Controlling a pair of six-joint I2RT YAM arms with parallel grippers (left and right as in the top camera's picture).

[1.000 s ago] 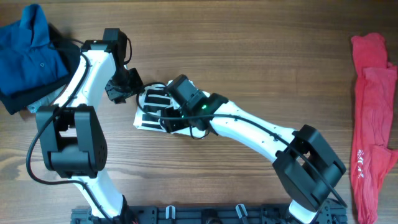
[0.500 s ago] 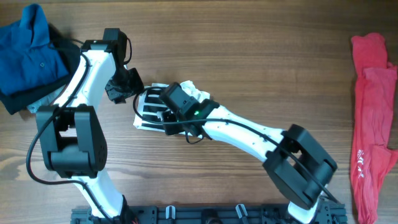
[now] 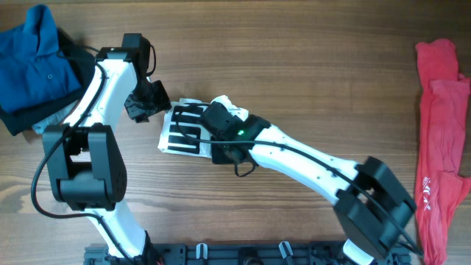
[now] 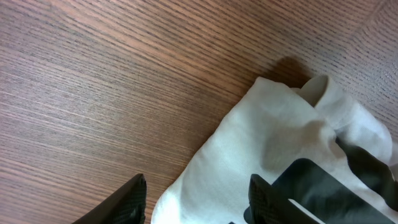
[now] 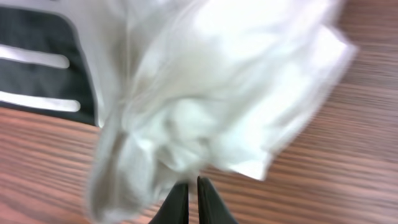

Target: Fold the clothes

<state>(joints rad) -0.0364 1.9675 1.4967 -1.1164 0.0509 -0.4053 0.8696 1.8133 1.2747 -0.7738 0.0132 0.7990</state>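
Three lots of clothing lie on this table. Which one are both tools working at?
The white T-shirt with black print: the left tool and right tool both sit at it. The blue polo lies far left, the red shirts far right.

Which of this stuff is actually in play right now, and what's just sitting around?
In play: white T-shirt, pinched by right gripper; left gripper open at its edge.
Sitting around, untouched: blue polo, far left; red shirts, far right (also clothes to fold).
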